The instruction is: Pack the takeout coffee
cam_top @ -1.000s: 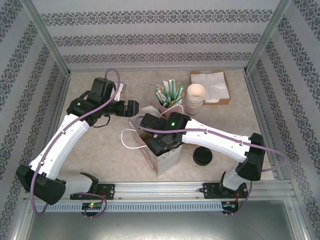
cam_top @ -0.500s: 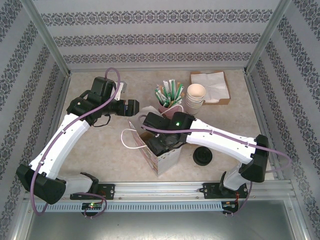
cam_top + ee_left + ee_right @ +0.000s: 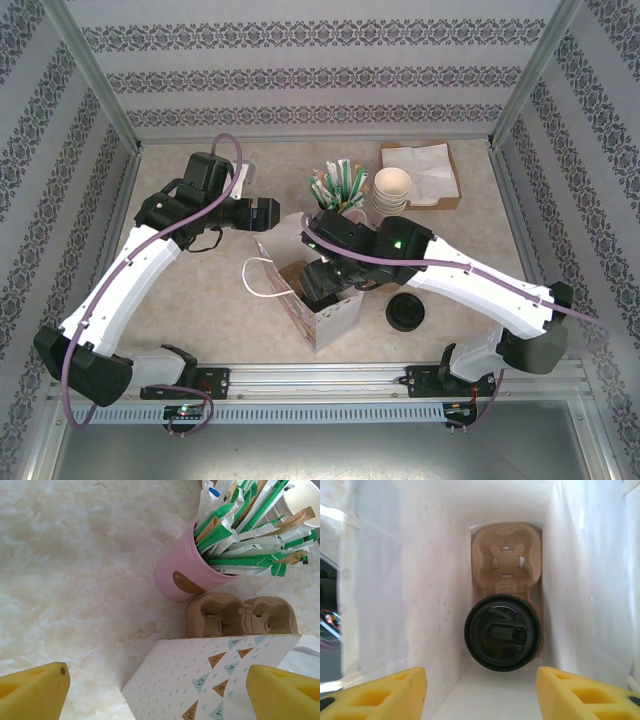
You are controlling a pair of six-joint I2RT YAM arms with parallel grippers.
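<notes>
right claw (image 3: 480, 676) is hanging parted and empty above the lidded coffee cup (image 3: 502, 632) in the paper bag (image 3: 395, 605); best rising straight, clearing its walls.

Top external: high behind the arm bases, looking down over the whole table (image 3: 200, 290). Left wrist: close, angled down past the left fingers (image 3: 32, 692) at the pink cup (image 3: 180, 577) and paper bag (image 3: 200, 680). Right wrist: straight down inside that bag, past the right fingers (image 3: 585, 692). All three views share the bag.
</notes>
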